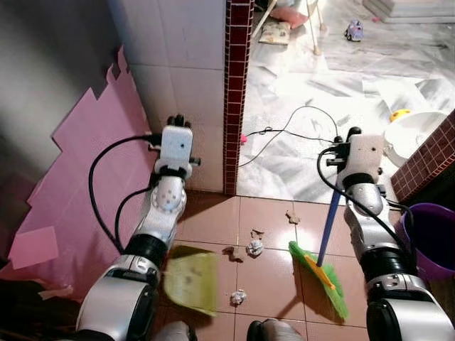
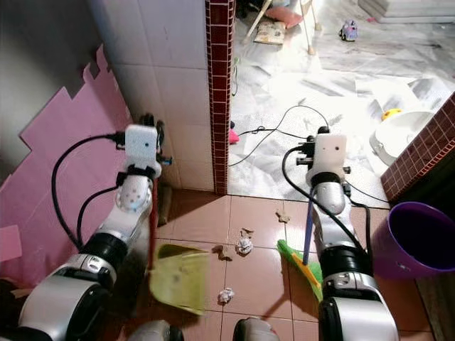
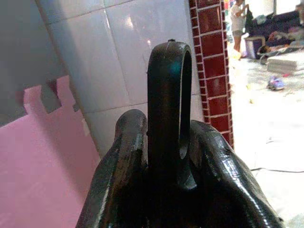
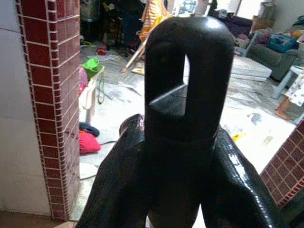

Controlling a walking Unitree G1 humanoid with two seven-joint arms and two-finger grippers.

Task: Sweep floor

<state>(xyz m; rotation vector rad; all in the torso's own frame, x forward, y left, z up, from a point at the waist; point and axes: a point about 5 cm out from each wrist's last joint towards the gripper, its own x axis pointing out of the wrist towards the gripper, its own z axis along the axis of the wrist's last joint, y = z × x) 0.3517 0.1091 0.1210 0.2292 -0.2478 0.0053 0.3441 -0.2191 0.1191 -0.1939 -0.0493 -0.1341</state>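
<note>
1. Closest to us, our left gripper (image 3: 168,156) is clamped on the black looped handle end (image 3: 170,90) of the yellow-green dustpan (image 1: 190,280), which hangs low over the brown tiled floor (image 1: 274,220).
2. Our right gripper (image 4: 183,166) is closed around the top of the broom handle (image 1: 328,224); the blue stick slants down to the green broom head (image 1: 320,275), which touches the floor.
3. Between dustpan and broom head we see crumpled paper scraps (image 1: 254,246) and small debris bits (image 1: 292,216) scattered on the tiles.
4. A purple bucket (image 2: 414,240) stands just right of our right arm.
5. Farther off, a red-tiled pillar (image 1: 237,92) edges the white wall, with pink foam mats (image 1: 85,185) leaning to its left.
6. Beyond it, a black cable (image 1: 295,124) crosses pale marble floor.
</note>
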